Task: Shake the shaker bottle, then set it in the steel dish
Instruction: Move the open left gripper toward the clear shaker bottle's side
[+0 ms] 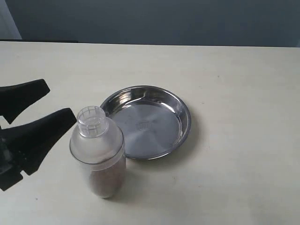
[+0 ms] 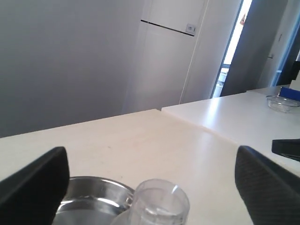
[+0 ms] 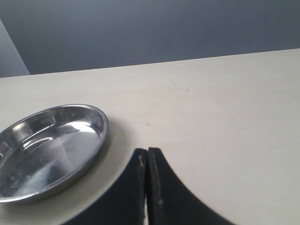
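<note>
The shaker bottle (image 1: 98, 157) stands upright on the table, clear with a frosted dome, a small round clear top and brownish grains in its lower part. Just behind and to its right lies the steel dish (image 1: 147, 122), shiny, shallow and holding nothing. My left gripper (image 1: 60, 102) is open at the bottle's left, its fingertips close to the dome but apart from it. In the left wrist view the bottle's top (image 2: 159, 205) sits between the wide-spread fingers (image 2: 40, 185), with the dish (image 2: 93, 194) beyond. My right gripper (image 3: 147, 151) is shut on nothing, beside the dish (image 3: 47, 150).
The pale table (image 1: 234, 93) runs back to a dark wall. In the left wrist view a second white table carries a glass bowl (image 2: 281, 102) far off, and a black object (image 2: 287, 147) shows at the frame's edge.
</note>
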`<action>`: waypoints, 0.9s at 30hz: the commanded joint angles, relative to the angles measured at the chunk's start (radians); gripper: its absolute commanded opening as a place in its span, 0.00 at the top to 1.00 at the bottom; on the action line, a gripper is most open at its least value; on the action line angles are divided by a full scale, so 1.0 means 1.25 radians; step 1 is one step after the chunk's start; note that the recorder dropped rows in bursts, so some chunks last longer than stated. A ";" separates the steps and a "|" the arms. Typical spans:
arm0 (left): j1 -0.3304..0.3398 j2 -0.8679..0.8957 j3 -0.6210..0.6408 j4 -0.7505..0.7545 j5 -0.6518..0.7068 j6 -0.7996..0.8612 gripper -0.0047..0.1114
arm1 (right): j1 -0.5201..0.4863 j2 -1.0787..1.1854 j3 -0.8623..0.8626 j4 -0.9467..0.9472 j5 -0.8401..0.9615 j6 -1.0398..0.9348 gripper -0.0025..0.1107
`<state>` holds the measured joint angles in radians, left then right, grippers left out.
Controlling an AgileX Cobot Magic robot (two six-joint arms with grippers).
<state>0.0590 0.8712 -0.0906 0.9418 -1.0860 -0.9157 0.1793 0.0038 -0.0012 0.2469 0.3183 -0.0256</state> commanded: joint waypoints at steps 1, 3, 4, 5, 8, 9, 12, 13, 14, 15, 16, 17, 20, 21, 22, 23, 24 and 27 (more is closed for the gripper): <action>0.001 -0.005 0.000 -0.019 -0.064 0.030 0.20 | 0.001 -0.003 0.001 0.000 -0.008 0.000 0.98; 0.001 -0.005 0.000 -0.019 -0.055 0.004 0.20 | 0.001 -0.003 0.001 0.000 -0.008 0.000 0.98; 0.001 -0.005 0.000 -0.019 -0.033 -0.037 0.19 | 0.001 -0.003 0.001 0.000 -0.008 0.000 0.98; 0.001 -0.005 0.000 -0.011 -0.009 -0.073 0.18 | 0.001 -0.003 0.001 0.000 -0.008 0.000 0.98; 0.001 -0.005 -0.007 0.034 0.052 -0.112 0.09 | 0.001 -0.003 0.001 0.000 -0.008 0.000 0.98; 0.001 -0.005 -0.008 0.036 0.056 -0.112 0.06 | 0.001 -0.003 0.001 0.000 -0.008 0.000 0.98; 0.001 -0.005 -0.008 -0.020 0.042 -0.109 0.05 | 0.001 -0.003 0.001 0.000 -0.008 0.000 0.98; 0.001 -0.005 -0.008 -0.032 0.031 -0.111 0.05 | 0.001 -0.003 0.001 0.000 -0.008 0.000 0.98; 0.001 -0.005 -0.008 -0.032 0.018 -0.110 0.05 | 0.001 -0.003 0.001 0.000 -0.008 0.000 0.98; 0.001 -0.005 -0.008 -0.036 0.008 -0.096 0.05 | 0.001 -0.003 0.001 0.000 -0.008 0.000 0.98; 0.001 -0.005 -0.008 -0.044 0.004 -0.097 0.05 | 0.001 -0.003 0.001 0.000 -0.008 0.000 0.98; 0.001 -0.005 -0.008 -0.044 -0.005 -0.101 0.05 | 0.001 -0.003 0.001 0.000 -0.008 0.000 0.98; 0.001 -0.005 -0.008 -0.050 -0.010 -0.103 0.05 | 0.001 -0.003 0.001 0.000 -0.008 0.000 0.98; 0.001 -0.005 -0.008 -0.054 -0.010 -0.109 0.05 | 0.001 -0.003 0.001 0.000 -0.008 0.000 0.98; 0.001 -0.005 -0.008 -0.057 -0.010 -0.127 0.05 | 0.001 -0.003 0.001 0.000 -0.008 0.000 0.98; 0.001 -0.005 -0.008 -0.058 -0.009 -0.167 0.05 | 0.001 -0.003 0.001 0.000 -0.008 0.000 0.98; 0.001 -0.005 -0.008 -0.057 -0.005 -0.184 0.05 | 0.001 -0.003 0.001 0.000 -0.008 0.000 0.98; 0.001 -0.005 -0.014 0.003 0.018 -0.185 0.05 | 0.001 -0.003 0.001 0.000 -0.008 0.000 0.98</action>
<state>0.0590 0.8712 -0.0962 0.9016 -1.0806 -1.1258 0.1793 0.0038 -0.0012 0.2469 0.3183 -0.0238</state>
